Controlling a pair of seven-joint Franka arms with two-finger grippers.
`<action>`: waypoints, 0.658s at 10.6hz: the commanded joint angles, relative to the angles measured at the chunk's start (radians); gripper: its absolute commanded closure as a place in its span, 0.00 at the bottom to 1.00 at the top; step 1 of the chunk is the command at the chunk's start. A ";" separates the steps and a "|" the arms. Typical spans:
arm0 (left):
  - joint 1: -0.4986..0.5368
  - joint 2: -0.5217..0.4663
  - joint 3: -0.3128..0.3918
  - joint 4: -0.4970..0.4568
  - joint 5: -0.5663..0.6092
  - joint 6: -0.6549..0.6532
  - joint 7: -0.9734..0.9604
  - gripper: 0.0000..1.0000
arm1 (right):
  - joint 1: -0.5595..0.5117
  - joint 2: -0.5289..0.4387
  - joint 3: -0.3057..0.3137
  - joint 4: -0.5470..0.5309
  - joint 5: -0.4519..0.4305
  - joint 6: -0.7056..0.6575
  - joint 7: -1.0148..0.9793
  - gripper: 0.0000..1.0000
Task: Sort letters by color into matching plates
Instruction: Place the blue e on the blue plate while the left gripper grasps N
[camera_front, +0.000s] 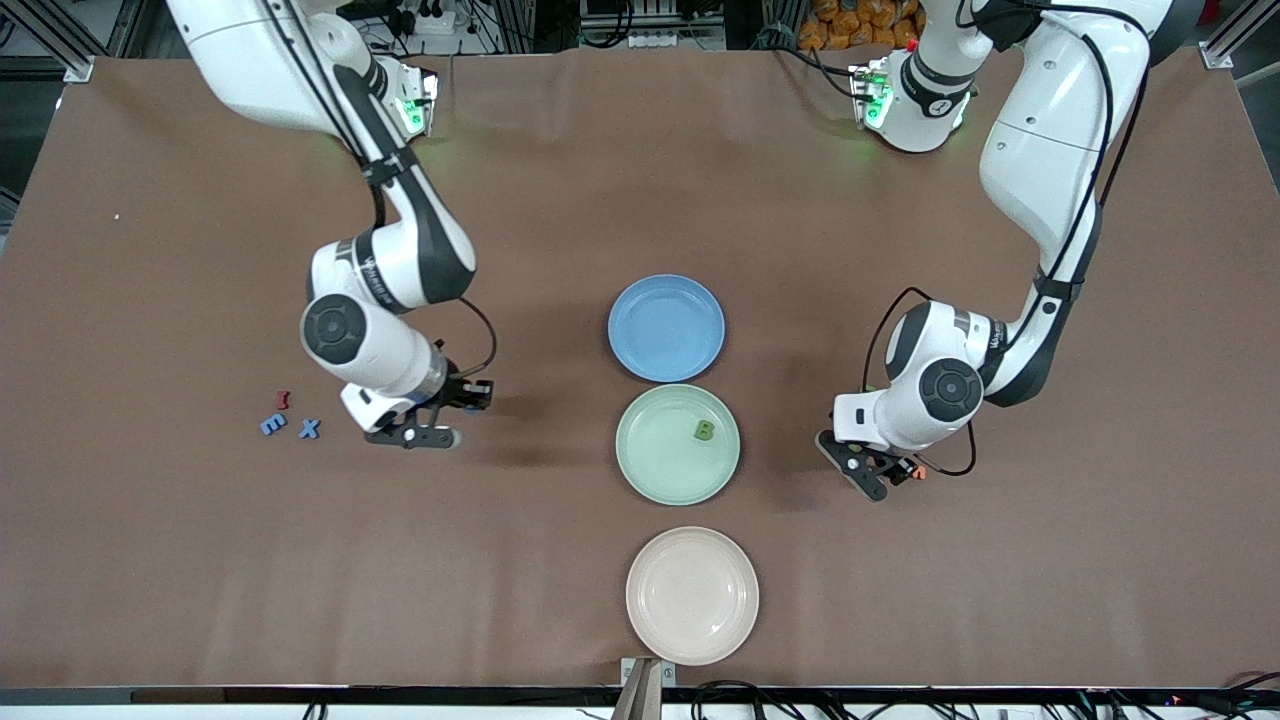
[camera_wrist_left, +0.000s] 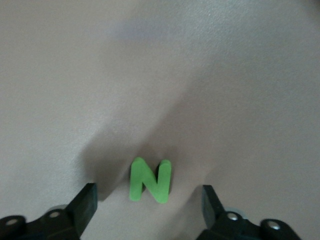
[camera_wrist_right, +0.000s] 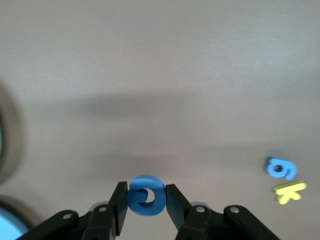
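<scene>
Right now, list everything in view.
blue plate: one, blue, mid-table.
green plate: one, mint, nearer the camera, holding green letter B.
cream plate: one, nearest the camera.
blue letters: two, beside red letter, toward the right arm's end.
lone blue letter, yellow letter: one each, on the table, right wrist view.
green letter N: one, on the table.
left claw: open, straddling the N.
right claw: shut on held blue letter.

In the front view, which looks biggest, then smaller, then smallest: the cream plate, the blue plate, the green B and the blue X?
1. Cream plate, which may only look bigger than the blue plate because it lies nearer the camera.
2. Blue plate.
3. Green B and blue X: tiny, too alike to rank.
</scene>
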 joint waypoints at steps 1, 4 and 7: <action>0.000 -0.002 -0.005 -0.008 -0.029 0.010 0.009 0.28 | 0.071 -0.006 0.039 0.020 -0.004 -0.016 0.062 0.74; 0.000 0.000 -0.005 -0.005 -0.029 0.010 0.004 0.79 | 0.174 0.024 0.061 0.049 -0.003 -0.011 0.107 0.74; -0.006 -0.017 -0.005 0.003 -0.030 0.009 -0.055 1.00 | 0.258 0.125 0.096 0.179 -0.001 -0.010 0.183 0.73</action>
